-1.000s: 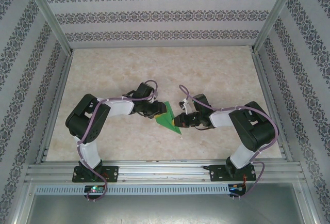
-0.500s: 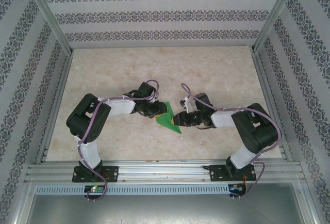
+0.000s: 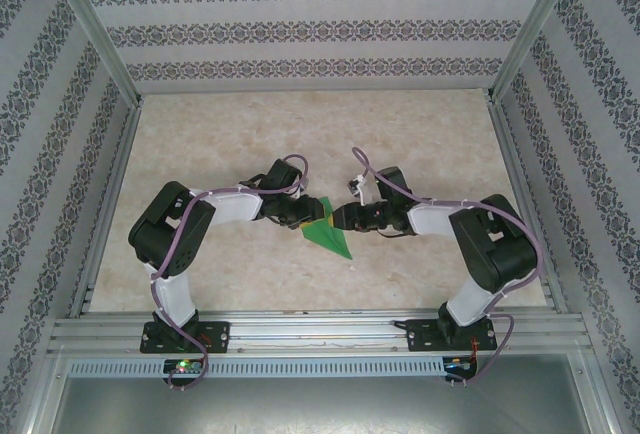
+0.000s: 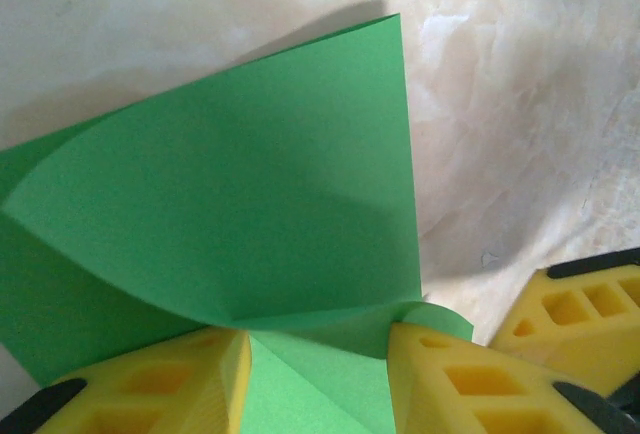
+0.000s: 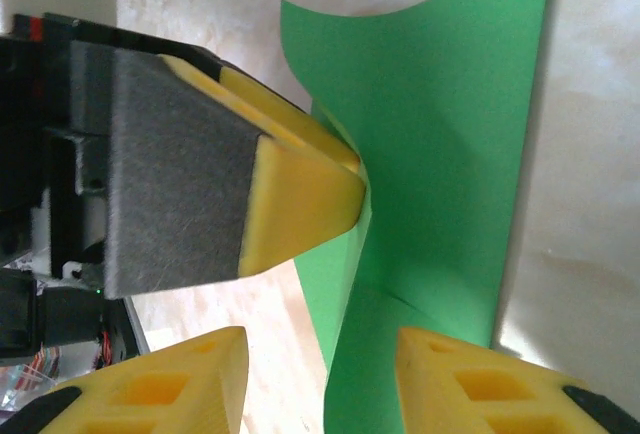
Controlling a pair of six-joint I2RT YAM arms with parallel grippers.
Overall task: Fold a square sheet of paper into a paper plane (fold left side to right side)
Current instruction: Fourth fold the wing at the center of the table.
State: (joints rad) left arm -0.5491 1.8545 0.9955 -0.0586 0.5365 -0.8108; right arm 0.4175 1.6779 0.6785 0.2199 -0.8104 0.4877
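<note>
**Half-folded green sheet between two parted grippers**

Nearest, the left gripper [image 4: 318,342] stands with its jaws partly apart and not clamped. The square sheet of paper [image 4: 230,204] lies in the gap between them and runs under both tips. One flap rises and curls away beyond the jaws. The right gripper [image 5: 320,344] is likewise parted. A free edge of the sheet stands in its gap and, as far as can be seen, touches neither pad. Just beyond the right jaws, one left finger [image 5: 300,204] presses its yellow tip against the bend of the sheet. Beyond the paper lies the marbled tabletop [image 4: 520,104].

The sheet is judged thin, very light and limp. It bows where unsupported, would probably spring back from an unpressed fold, and may slide on the smooth top. It is best taken at a free corner or edge of the raised flap, pinched lightly. The other tips should pin the lower layer beside the crease. A hard or skewed pull would likely crumple or tear it.
</note>
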